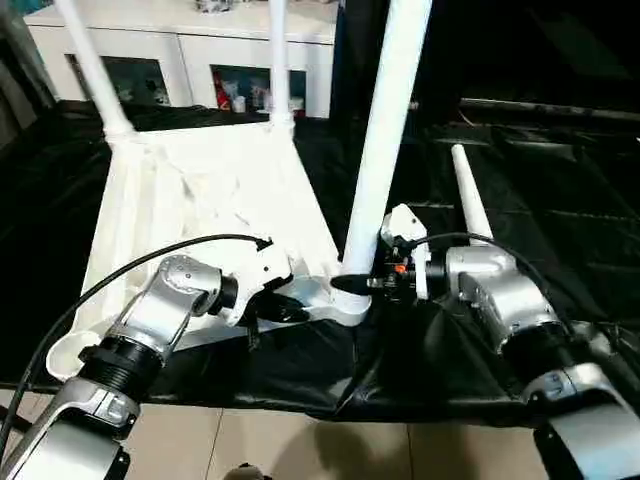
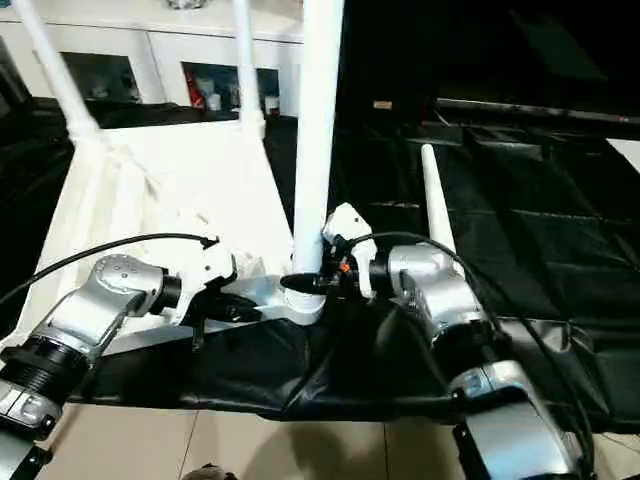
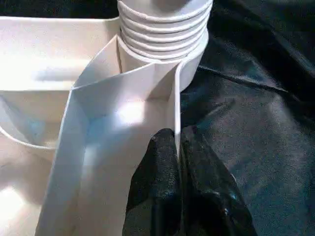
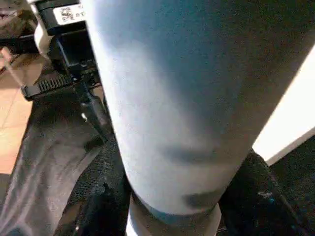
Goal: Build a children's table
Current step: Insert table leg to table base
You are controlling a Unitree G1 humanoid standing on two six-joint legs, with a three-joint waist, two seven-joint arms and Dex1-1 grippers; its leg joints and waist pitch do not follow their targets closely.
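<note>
The white tabletop (image 1: 200, 190) lies upside down on a black sheet, ribbed side up. Two white legs (image 1: 90, 60) (image 1: 278, 60) stand in its far corner sockets. A third leg (image 1: 385, 150) stands upright in the near right socket (image 3: 162, 24). My right gripper (image 1: 355, 283) is shut on this leg just above the socket, one finger (image 4: 98, 196) on each side. My left gripper (image 1: 290, 310) is shut on the tabletop's thin rim wall (image 3: 174, 113) just beside that socket. A fourth leg (image 1: 470, 200) lies loose on the sheet to the right.
A white cabinet (image 1: 190, 50) with glass doors stands behind the tabletop. The black sheet (image 1: 560, 200) covers the floor to the right and ends at tiled floor (image 1: 280, 440) near me. An open socket (image 1: 65, 355) sits at the near left corner.
</note>
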